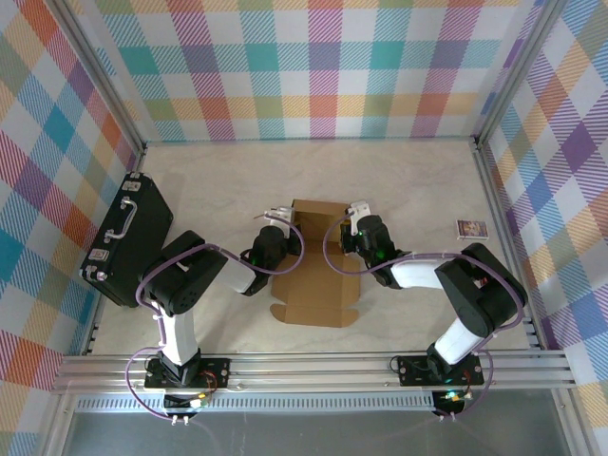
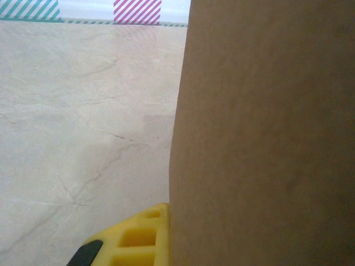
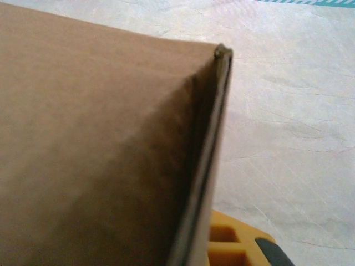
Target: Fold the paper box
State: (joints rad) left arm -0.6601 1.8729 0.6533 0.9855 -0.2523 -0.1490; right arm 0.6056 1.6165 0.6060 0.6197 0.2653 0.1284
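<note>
Pinching paper box (image 1: 316, 290), 2 sides (jaws closed).

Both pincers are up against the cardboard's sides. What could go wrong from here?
1. The left pincer and right pincer look shut on thin side walls of the paper box. A wall could slip out or crease if the arms pull unevenly.
2. The near flap lies flat on the table, so once released the walls may spring open.
3. Cardboard covers much of both wrist views, so a slip may be hard to spot.
</note>
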